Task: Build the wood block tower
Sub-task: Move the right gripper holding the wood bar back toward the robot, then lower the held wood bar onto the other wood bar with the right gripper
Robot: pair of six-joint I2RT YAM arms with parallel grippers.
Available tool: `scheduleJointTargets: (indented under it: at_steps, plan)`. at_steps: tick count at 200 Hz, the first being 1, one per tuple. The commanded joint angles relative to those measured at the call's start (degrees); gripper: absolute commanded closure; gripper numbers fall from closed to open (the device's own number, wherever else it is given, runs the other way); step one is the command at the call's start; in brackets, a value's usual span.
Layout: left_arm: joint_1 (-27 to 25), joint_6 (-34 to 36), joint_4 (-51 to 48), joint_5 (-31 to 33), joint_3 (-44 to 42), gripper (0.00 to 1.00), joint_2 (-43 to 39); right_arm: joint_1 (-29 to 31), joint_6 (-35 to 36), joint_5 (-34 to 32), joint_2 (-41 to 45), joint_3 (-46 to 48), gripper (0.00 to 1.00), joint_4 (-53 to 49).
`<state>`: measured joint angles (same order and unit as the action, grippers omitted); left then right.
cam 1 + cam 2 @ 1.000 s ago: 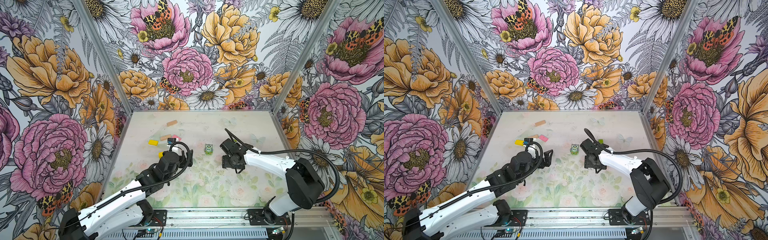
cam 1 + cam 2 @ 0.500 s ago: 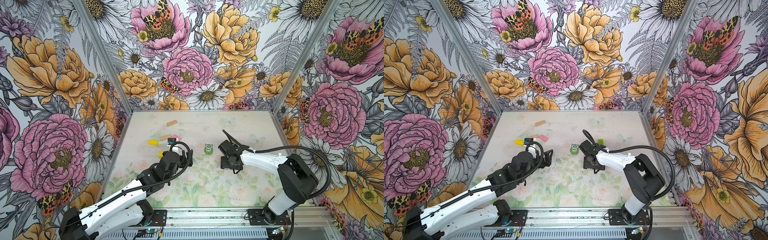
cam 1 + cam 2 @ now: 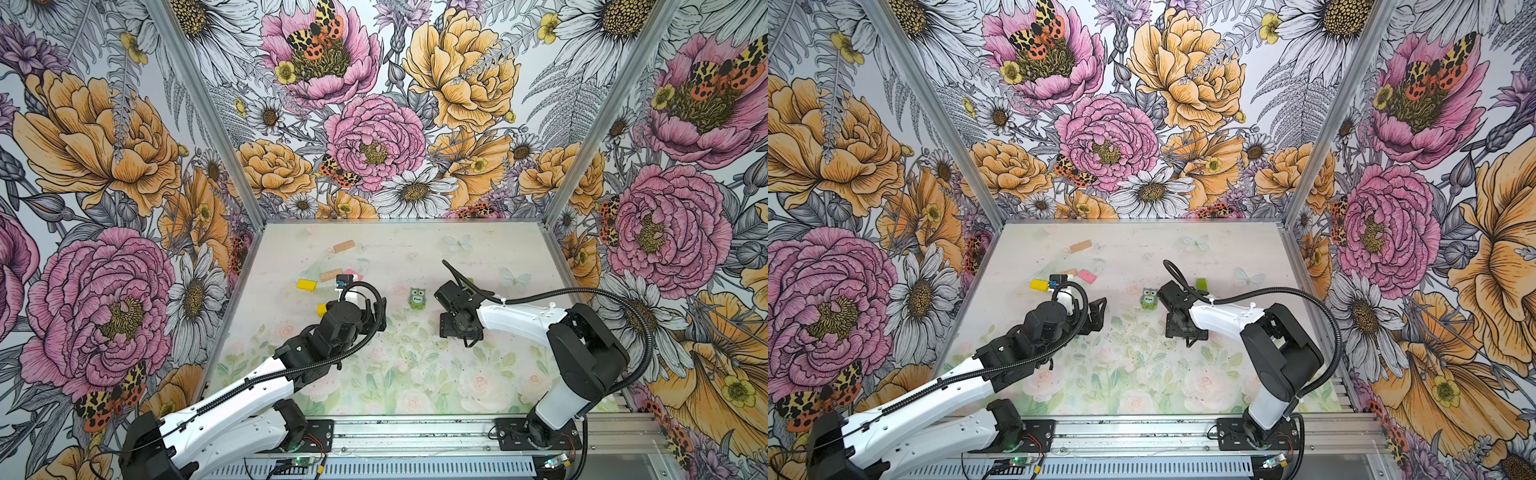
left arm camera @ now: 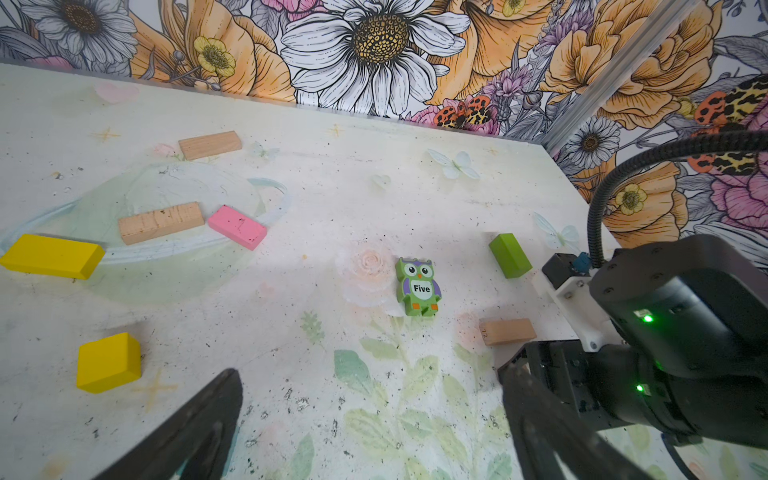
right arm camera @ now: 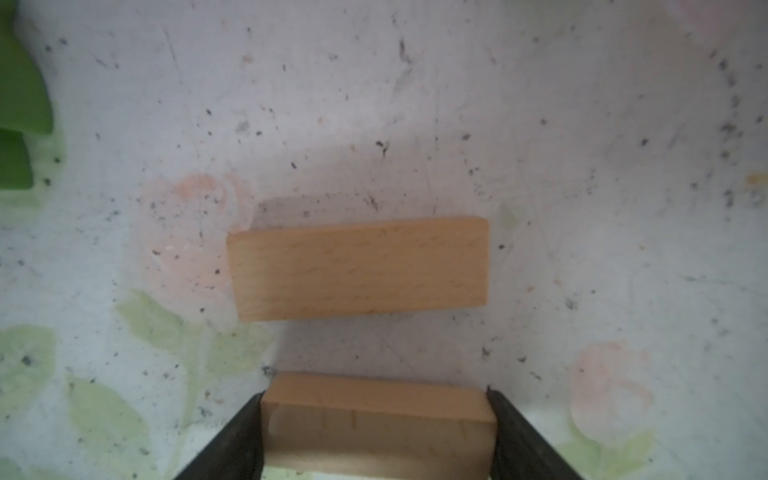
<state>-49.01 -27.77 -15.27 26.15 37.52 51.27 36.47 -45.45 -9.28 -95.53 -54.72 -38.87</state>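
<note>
My right gripper is shut on a plain tan bar, gripped by its two ends just above the table. A second tan bar lies flat just ahead of it, apart from it. My left gripper hangs open over bare table, nothing between its fingers. The other wood blocks lie singly: an owl piece, a lime-green bar, a pink bar, two tan bars, a yellow bar and a yellow cube. No wood block tower shows in any view.
The pale flower-printed table is boxed in by floral walls on three sides, with metal corner posts. An aluminium rail carrying both arm bases runs along the front edge. The right arm's cable loops above the table.
The right arm's elbow has swung left and its gripper has shifted slightly left with the tan bar. The left arm has not moved.
</note>
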Motion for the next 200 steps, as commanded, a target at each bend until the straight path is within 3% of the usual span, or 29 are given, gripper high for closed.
scheduleJointTargets:
  at_steps: [1, 34, 82, 157, 177, 200]
  plan:
    - [-0.3, -0.2, -0.5, 1.4, 1.4, 0.01, -0.1, -0.5, 0.0, -0.6, -2.4, -0.9, 0.26, 1.1]
    - [-0.4, -0.2, -0.4, 1.6, 1.3, 0.01, -0.1, -0.7, 0.7, -0.2, -2.8, -1.2, 0.23, 1.3]
    - [-0.4, 0.0, -0.4, 1.4, 1.5, 0.01, 0.0, -0.8, 0.9, -0.1, -0.5, -0.1, 0.10, 1.2]
    - [-0.5, 0.2, -0.5, 1.4, 1.8, 0.01, -0.9, 0.4, -0.5, 1.0, 8.1, 2.4, 0.09, -1.1]
    - [-0.6, 0.3, -0.6, 1.7, 1.8, 0.01, -1.4, 0.9, -0.9, 1.1, 10.9, 2.8, 0.12, -1.9]
    - [-0.8, 0.3, -0.6, 1.8, 1.6, 0.01, -2.0, 1.4, -1.9, 1.2, 12.4, 3.7, 0.29, -2.0]
